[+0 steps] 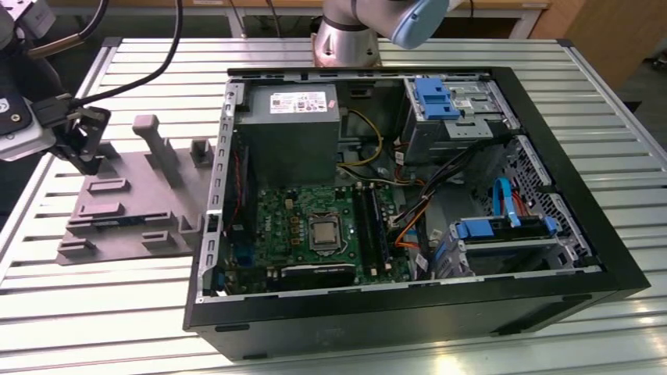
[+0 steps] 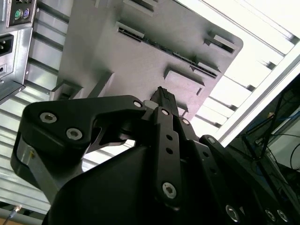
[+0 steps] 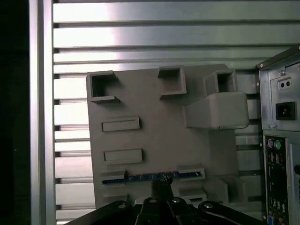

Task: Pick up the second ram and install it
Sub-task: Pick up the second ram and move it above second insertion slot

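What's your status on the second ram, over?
Gripper above grey tray, close over second ram. Ram lying in tray, not lifted. Nothing seen blocking it.

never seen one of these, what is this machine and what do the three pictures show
It is a robot arm with a black gripper at its end. The exterior view looks at the slatted metal table from off the arm; both wrist views come from cameras riding on the arm. On the table lie an open black computer case and a grey moulded tray. A thin blue-green memory stick stands in the tray, not yet picked up. The gripper hangs near it.
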Robot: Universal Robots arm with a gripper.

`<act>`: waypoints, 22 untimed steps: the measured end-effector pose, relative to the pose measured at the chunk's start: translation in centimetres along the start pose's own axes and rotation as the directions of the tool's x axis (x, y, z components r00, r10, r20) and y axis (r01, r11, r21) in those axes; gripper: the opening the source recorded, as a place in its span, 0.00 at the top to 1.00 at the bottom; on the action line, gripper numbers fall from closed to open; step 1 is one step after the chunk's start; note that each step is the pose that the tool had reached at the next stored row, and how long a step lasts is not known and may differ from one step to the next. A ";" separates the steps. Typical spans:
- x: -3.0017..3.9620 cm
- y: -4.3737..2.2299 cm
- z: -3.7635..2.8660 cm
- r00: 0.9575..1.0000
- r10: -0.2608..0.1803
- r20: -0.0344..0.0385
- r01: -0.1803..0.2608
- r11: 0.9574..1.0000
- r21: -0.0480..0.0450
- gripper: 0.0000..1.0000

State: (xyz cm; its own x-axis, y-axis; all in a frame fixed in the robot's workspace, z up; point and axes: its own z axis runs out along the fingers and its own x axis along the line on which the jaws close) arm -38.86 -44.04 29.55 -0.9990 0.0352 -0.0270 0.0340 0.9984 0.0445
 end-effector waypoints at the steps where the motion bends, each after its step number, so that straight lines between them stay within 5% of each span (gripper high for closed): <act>1: 0.00 0.00 0.00 1.000 -0.014 -0.001 0.014 1.000 0.000 0.89; 6: 0.00 0.00 0.03 0.995 -0.104 -0.004 0.104 0.995 -0.003 0.89; 11: 0.00 0.00 0.05 0.981 -0.193 -0.008 0.192 0.981 -0.006 0.89; 16: 0.00 0.00 0.08 0.960 -0.281 -0.011 0.281 0.960 -0.009 0.89; 22: 0.00 0.00 0.10 0.924 -0.383 -0.015 0.383 0.924 -0.014 0.89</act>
State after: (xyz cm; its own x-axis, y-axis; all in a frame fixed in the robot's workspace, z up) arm -38.87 -44.04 29.45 -0.9361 -0.3506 -0.0270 -0.3515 0.9351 0.0444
